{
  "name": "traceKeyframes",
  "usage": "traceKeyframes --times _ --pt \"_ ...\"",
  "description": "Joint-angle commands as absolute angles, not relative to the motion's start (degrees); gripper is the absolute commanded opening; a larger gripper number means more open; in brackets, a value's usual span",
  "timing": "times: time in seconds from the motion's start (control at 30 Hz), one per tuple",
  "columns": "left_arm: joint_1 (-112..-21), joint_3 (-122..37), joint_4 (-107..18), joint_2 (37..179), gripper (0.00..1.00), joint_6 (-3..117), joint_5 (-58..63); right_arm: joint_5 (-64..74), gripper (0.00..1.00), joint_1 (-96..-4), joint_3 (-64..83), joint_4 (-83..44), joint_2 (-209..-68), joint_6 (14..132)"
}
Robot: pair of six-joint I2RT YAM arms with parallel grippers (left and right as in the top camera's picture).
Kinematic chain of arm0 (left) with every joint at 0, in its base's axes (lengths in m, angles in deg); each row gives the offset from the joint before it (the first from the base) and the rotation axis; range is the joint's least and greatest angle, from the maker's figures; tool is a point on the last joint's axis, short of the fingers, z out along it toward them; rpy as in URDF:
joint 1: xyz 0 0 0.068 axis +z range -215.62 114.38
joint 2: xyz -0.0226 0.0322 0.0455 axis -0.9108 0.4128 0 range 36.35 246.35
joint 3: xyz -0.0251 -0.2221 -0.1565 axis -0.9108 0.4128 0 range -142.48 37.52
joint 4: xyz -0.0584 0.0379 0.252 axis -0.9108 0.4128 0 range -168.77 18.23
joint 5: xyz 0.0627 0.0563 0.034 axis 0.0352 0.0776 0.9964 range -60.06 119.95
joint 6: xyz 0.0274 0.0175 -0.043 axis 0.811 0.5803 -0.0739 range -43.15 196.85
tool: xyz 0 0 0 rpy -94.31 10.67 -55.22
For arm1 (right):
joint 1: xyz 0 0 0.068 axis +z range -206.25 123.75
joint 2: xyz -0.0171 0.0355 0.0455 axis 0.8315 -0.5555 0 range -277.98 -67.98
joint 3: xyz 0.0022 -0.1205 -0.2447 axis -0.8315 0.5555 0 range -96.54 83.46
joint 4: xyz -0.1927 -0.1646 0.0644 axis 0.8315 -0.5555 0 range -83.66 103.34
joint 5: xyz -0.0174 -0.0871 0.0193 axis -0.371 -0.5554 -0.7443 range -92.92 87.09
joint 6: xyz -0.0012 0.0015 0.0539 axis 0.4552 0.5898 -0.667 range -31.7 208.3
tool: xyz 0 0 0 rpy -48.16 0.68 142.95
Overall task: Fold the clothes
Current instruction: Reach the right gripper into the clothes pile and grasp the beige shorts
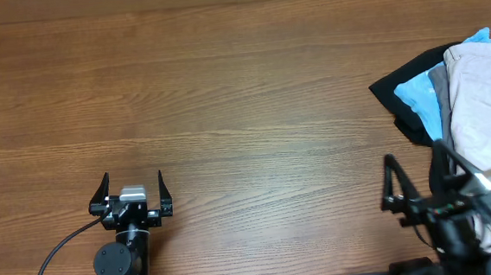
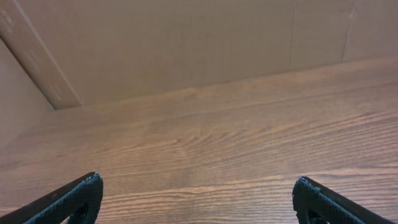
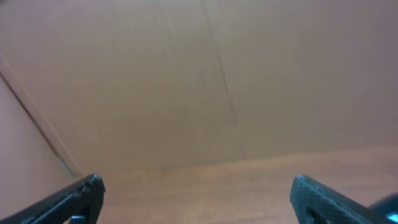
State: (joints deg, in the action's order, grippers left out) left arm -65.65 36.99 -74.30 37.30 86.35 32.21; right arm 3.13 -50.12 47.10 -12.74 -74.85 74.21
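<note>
Both grippers sit at the near edge of the wooden table point(image 1: 225, 87) in the overhead view: the left gripper point(image 1: 132, 176) spread wide and empty, the right gripper point(image 1: 413, 156) likewise wide, nothing between its fingers. The clothes point(image 1: 478, 112) lie heaped just ahead and to the right of the right gripper, well off to the left gripper's right: cream shorts point(image 1: 485, 86) on top, over a grey garment point(image 1: 439, 89), a light blue garment point(image 1: 416, 98) and a black garment point(image 1: 387, 87). From the left wrist, spread fingers point(image 2: 74, 199) frame wood grain. From the right wrist, wide fingers point(image 3: 78, 196) face a brown backdrop point(image 3: 186, 81).
</note>
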Motion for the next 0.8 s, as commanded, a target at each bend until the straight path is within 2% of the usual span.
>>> traceKeyframes --times 0.0,0.23,0.43,0.6,0.77 --pt "-65.91 37.21 -74.51 36.71 1.00 87.60 32.93 0.05 1.00 -49.88 35.49 -18.03 -80.51 73.69" --pt "-65.91 37.21 -74.51 36.71 1.00 87.60 32.93 -1.83 1.00 -49.88 15.95 -32.39 -94.37 75.24" --pt "-65.91 37.21 -74.54 36.71 1.00 87.60 32.93 -3.60 1.00 -49.88 4.78 -45.46 -108.25 75.22" --pt "-65.91 37.21 -74.51 36.71 1.00 87.60 32.93 -7.60 1.00 -49.88 0.13 -54.32 -119.70 75.26" --pt "-65.91 37.21 -74.51 36.71 1.00 87.60 32.93 -8.43 1.00 -49.90 0.08 -56.96 -130.22 75.24"
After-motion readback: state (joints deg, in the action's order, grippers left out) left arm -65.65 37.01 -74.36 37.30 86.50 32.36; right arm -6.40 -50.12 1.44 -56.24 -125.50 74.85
